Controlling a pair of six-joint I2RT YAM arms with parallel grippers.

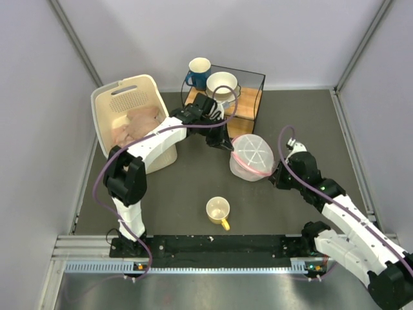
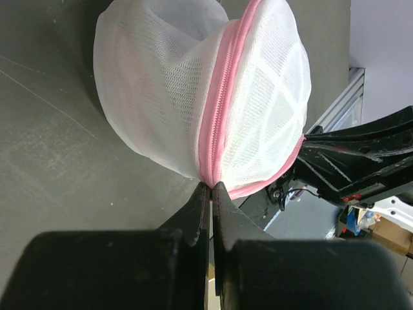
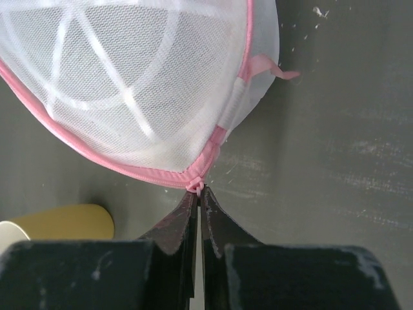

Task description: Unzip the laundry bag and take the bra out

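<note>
Overhead, pale grey-white wall panels (image 1: 193, 32) close in three sides of a dark grey matte table (image 1: 187, 184), which is scuffed and flecked with white specks in the right wrist view. A ribbed metal rail (image 1: 193, 265) crosses the bottom of the frame.

At upper left stands a cream plastic basket with slotted sides (image 1: 105, 110), holding pale peach-beige cloths (image 1: 139, 123). At upper centre is a black wire cube rack on a wooden base (image 1: 261, 82).

Right of centre, the round domed laundry bag of see-through white mesh with a pink zip rim (image 1: 250, 157) rests on the table. Its white-ribbed dome faces up at the camera. It is nearly circular, with no clear long axis. In the left wrist view the zip runs from the top edge down to bottom centre. The bright pink fabric bra (image 2: 137, 77) shows only as a dim blush through the mesh.

The left gripper (image 2: 210, 188) is at the bag's upper-left edge, fingers pinched together on the zip rim. The right gripper (image 3: 199, 196) is at the lower-right edge, fingers pressed narrow on the small pink zip tab.

A white ceramic mug (image 1: 221, 84) sits in the rack, a dark blue mug (image 1: 198, 70) is just beside it, and a yellow mug (image 1: 218, 210) stands at lower centre.
</note>
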